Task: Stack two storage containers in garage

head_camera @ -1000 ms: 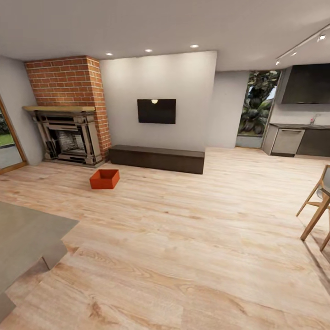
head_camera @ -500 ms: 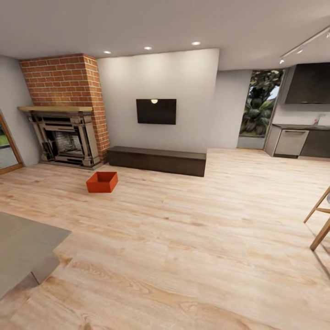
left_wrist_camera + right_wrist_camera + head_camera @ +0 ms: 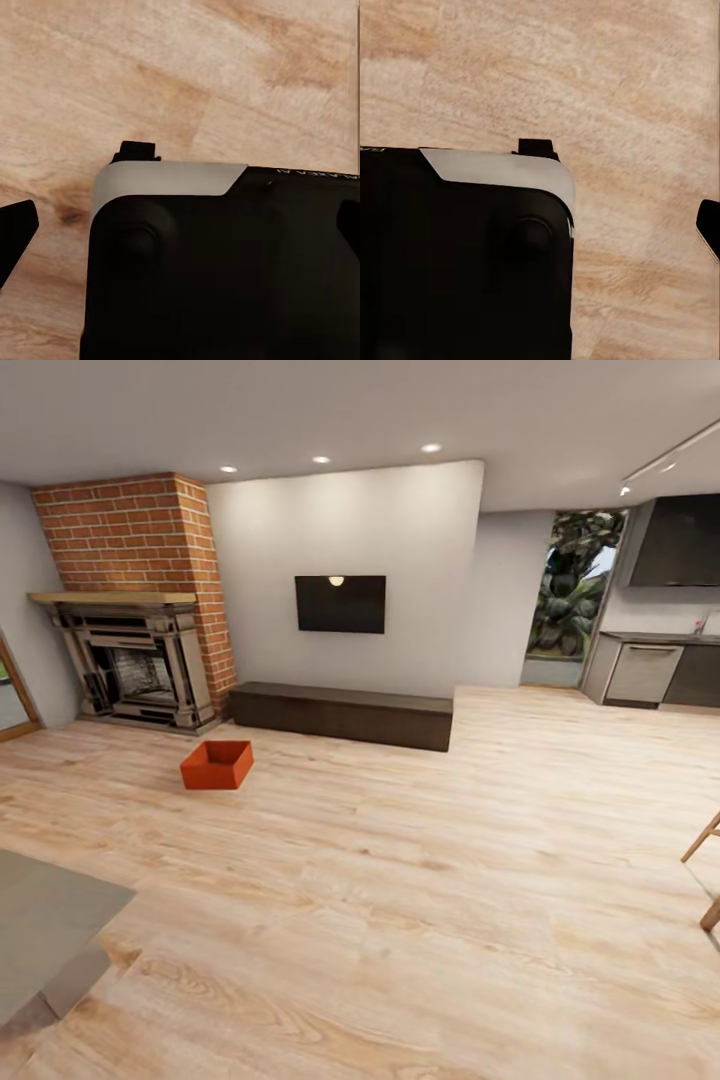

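Left end effector [image 3: 180, 232] fingertips spread wide, holding nothing, right end effector's opening also wide, orange-red storage container [image 3: 216, 764] far ahead near brick fireplace [image 3: 130, 620].

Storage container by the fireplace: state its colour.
Orange-red storage container, clearest in the head view.

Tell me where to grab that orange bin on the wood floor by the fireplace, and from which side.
Likely best by the rim. The storage container sits upright and lidless on the wood floor, apart from the fireplace and the low cabinet, so its thin top edges are free. Come down from above on the near long wall, one finger inside, one outside. It is still far off, so finer detail cannot be told.
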